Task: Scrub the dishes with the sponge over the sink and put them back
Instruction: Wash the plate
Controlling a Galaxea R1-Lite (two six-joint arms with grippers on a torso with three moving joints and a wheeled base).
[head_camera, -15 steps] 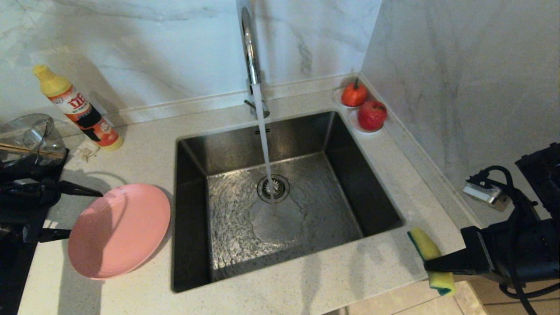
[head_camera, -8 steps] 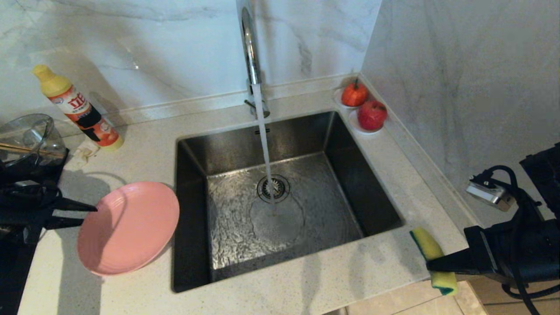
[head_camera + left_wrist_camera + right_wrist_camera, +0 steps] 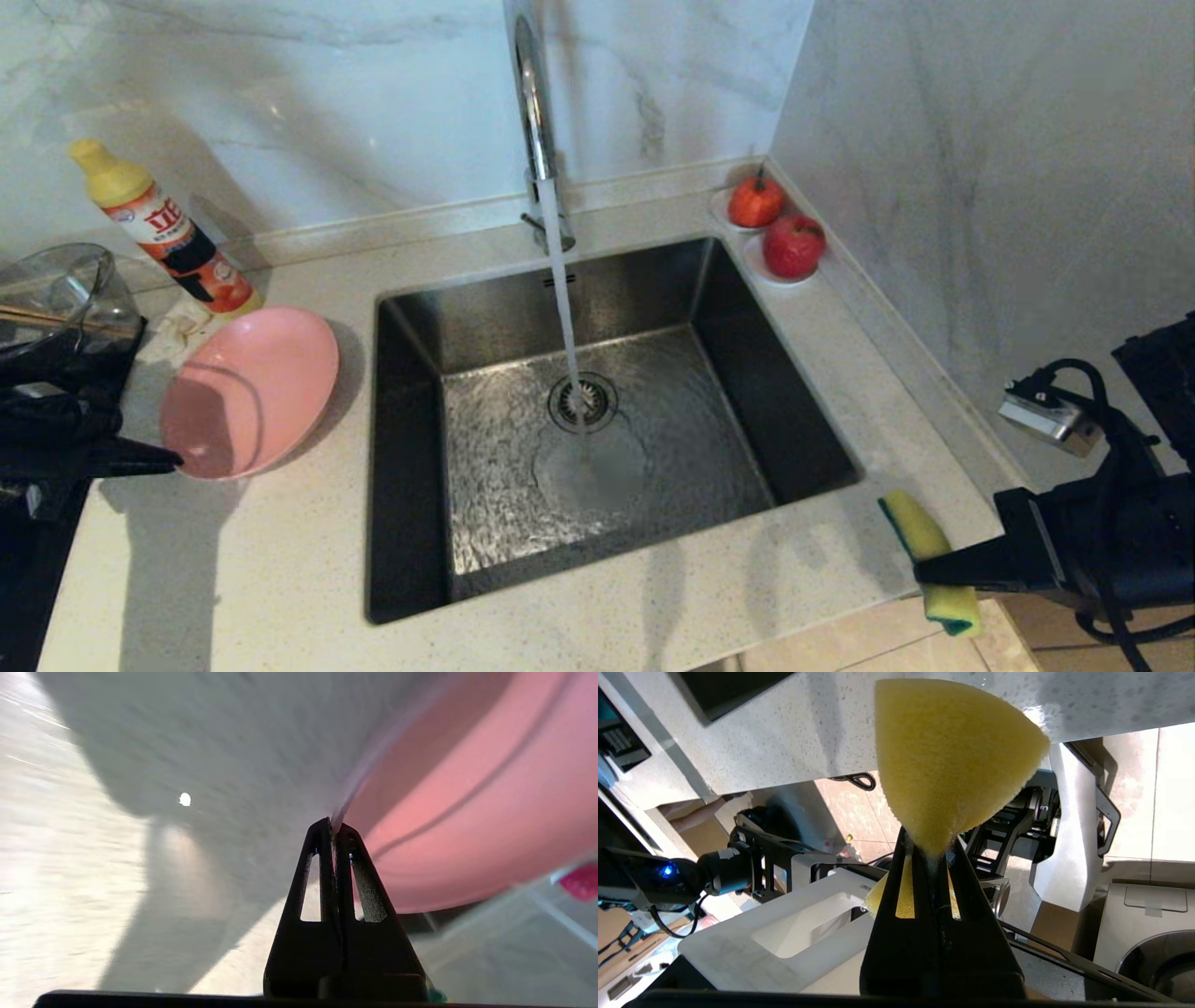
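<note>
left gripper (image 3: 173,459): clamped on near-left rim of pink plate (image 3: 252,387), plate tilted above counter (image 3: 280,569) left of sink (image 3: 822,439) | right gripper (image 3: 920,567): pinching yellow sponge (image 3: 920,537) at its waist, over counter's near-right edge | tap (image 3: 534,112): water running onto sink floor near drain strainer (image 3: 583,401)

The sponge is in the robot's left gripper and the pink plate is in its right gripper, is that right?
No, you swapped them. In the head view the right gripper pinches the yellow sponge near the counter's front corner, and the left gripper grips the rim of the pink plate, left of the sink.
</note>
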